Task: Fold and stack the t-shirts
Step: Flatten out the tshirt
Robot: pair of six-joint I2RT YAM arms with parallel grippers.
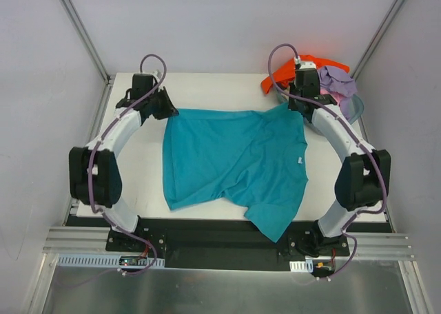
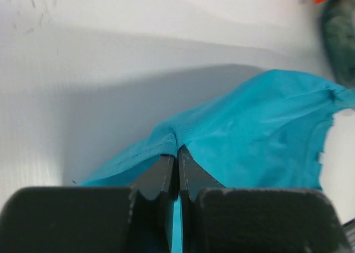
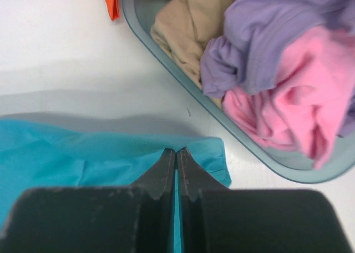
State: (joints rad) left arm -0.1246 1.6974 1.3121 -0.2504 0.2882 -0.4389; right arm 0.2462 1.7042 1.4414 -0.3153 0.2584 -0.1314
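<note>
Two grippers hold one garment between them. At about ten o'clock over the table [image 1: 138, 183], the left gripper [image 2: 177, 148] has its jaws pressed together on a small ridge of the teal t-shirt [image 1: 234, 162], a sliver of teal showing in the slit between them. The shirt hangs over the middle of the table, its far edge held up between the grippers. Its white neck tag [image 1: 301, 161] is toward three o'clock, and one sleeve trails to five o'clock, where it appears to hang over the near edge. At about two o'clock the right gripper [image 3: 176, 150] is likewise clamped on the shirt's far right corner, again biting only a narrow margin of cloth. Just beyond it, toward one o'clock, sits the grey-blue basin [image 3: 266, 153] holding the beige t-shirt [image 3: 183, 31], lavender t-shirt [image 3: 266, 36] and pink t-shirt [image 3: 299, 114], with the orange t-shirt [image 1: 275, 80] draped over its rim. Both grips look shallow, so a brisk pull could let a corner slip free and leave the fold lopsided. Uneven travel of the two arms would skew the fabric. The overhanging sleeve might drag or tuck under, and the right arm, so near the basin, could snag its rim or the orange cloth.
</note>
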